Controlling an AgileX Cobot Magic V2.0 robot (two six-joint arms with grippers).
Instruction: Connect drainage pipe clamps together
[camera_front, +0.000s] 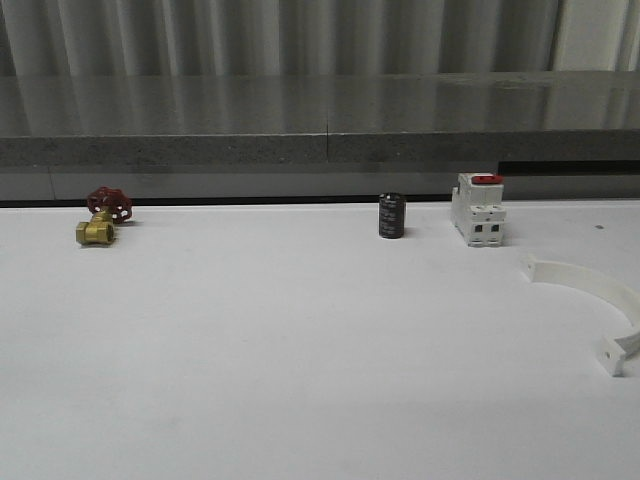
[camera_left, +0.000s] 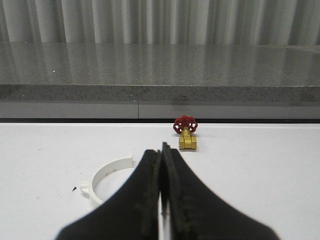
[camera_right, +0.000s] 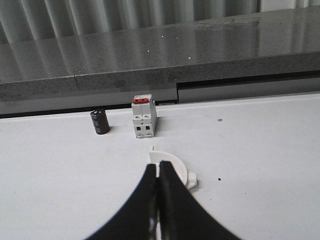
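One white half-ring drainage pipe clamp (camera_front: 600, 285) lies on the white table at the right edge of the front view, with a flat tab at each end. In the right wrist view this clamp (camera_right: 176, 164) sits just beyond my right gripper (camera_right: 159, 165), partly hidden by the black fingers, which are shut with nothing between them. The other clamp half (camera_left: 105, 170) lies on the table in the left wrist view. It is beside and partly behind my left gripper (camera_left: 161, 151), which is shut and empty.
A brass valve with a red handwheel (camera_front: 100, 217) stands at the back left. A black cylinder (camera_front: 391, 216) and a white block with a red top (camera_front: 478, 210) stand at the back centre-right. A grey ledge (camera_front: 320, 150) runs behind the table.
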